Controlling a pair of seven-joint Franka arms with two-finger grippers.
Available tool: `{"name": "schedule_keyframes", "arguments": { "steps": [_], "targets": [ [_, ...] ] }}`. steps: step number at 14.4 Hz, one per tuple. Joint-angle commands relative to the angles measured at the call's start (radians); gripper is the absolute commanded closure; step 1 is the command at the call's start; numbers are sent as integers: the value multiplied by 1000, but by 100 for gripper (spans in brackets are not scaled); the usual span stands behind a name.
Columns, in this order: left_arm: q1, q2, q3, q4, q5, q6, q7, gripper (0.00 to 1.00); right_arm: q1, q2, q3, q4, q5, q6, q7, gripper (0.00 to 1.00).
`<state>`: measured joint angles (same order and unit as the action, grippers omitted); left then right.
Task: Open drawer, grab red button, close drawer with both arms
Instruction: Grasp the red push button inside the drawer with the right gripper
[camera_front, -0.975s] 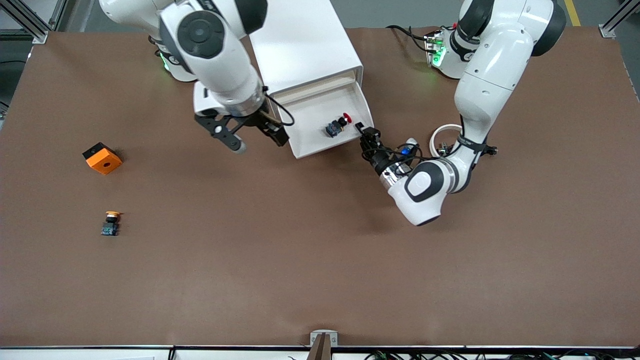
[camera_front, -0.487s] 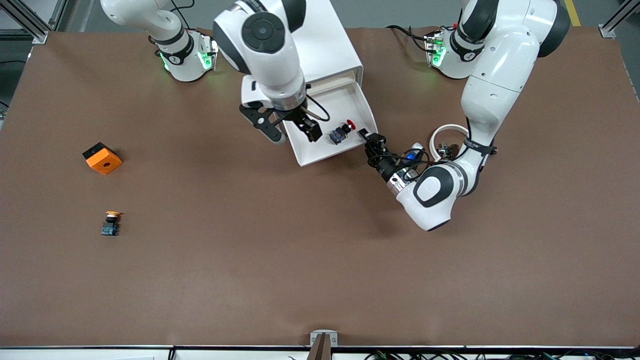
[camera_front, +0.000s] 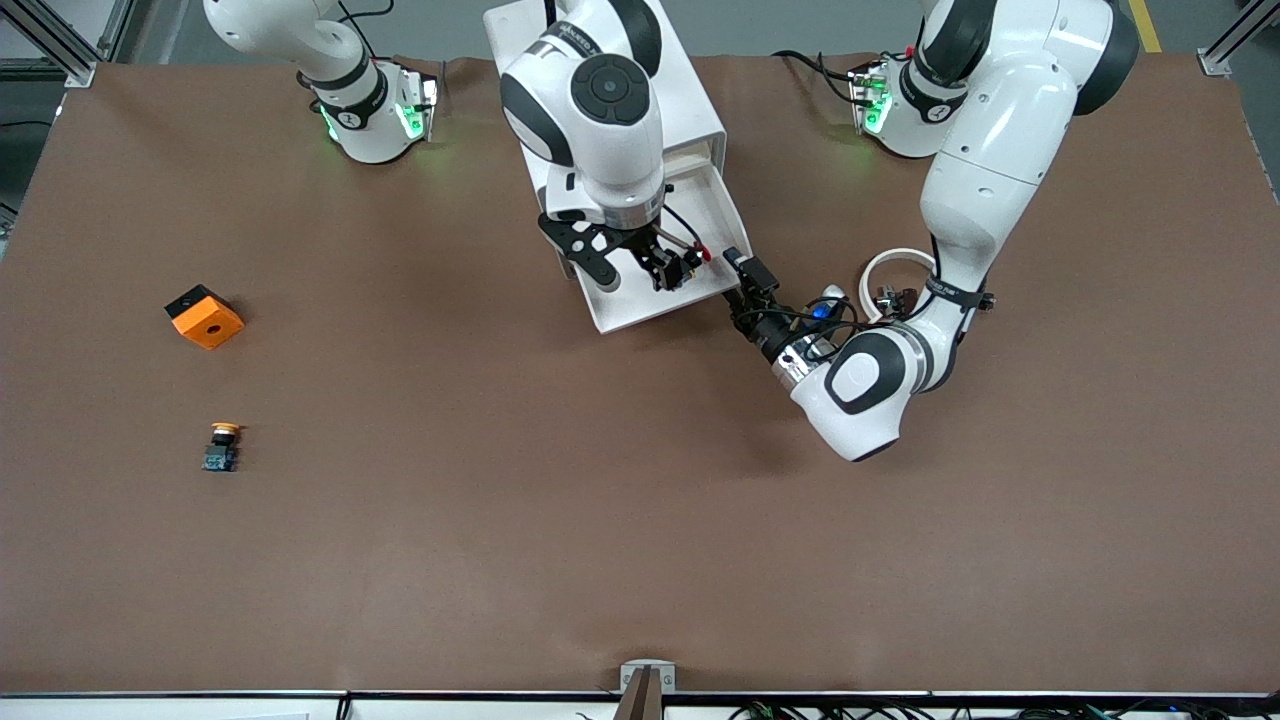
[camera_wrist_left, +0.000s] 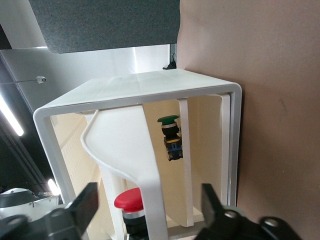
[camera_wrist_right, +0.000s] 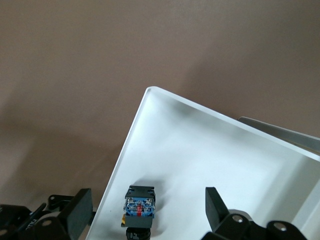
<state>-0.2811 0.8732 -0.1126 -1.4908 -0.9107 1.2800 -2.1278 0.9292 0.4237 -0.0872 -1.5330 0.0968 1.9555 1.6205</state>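
The white drawer (camera_front: 645, 308) stands pulled out of the white cabinet (camera_front: 690, 100). The red-capped button lies in it, largely hidden in the front view, with only its red cap (camera_front: 706, 254) showing. My right gripper (camera_front: 637, 272) is open and hangs low over the drawer. In the right wrist view the button's bluish base (camera_wrist_right: 140, 207) lies between the open fingers of the right gripper (camera_wrist_right: 147, 212). My left gripper (camera_front: 748, 268) is open at the drawer's front corner. In the left wrist view the drawer's white handle (camera_wrist_left: 150, 190) and the red cap (camera_wrist_left: 131, 200) lie between the fingers of the left gripper (camera_wrist_left: 147, 210).
An orange block (camera_front: 205, 316) and a yellow-capped button (camera_front: 221, 447) lie toward the right arm's end of the table. A white ring (camera_front: 890, 270) lies by the left arm. A green-capped button (camera_wrist_left: 168, 132) sits deeper inside the cabinet.
My right arm swung from beside the drawer to over it, and its gripper came down above the red-capped button. The left gripper and the drawer shifted slightly toward the front camera.
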Motion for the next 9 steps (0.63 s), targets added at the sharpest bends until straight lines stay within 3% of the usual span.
{"name": "schedule_keyframes", "arguments": {
  "steps": [1,9],
  "targets": [
    [8,16,2,39,-25,-4,8,0,26,58,-13,59,-31,-6,53,0],
    [63,6,2,170,-10,-4,253,0,60,132,-11,70,-39,60,64,0]
  ]
}}
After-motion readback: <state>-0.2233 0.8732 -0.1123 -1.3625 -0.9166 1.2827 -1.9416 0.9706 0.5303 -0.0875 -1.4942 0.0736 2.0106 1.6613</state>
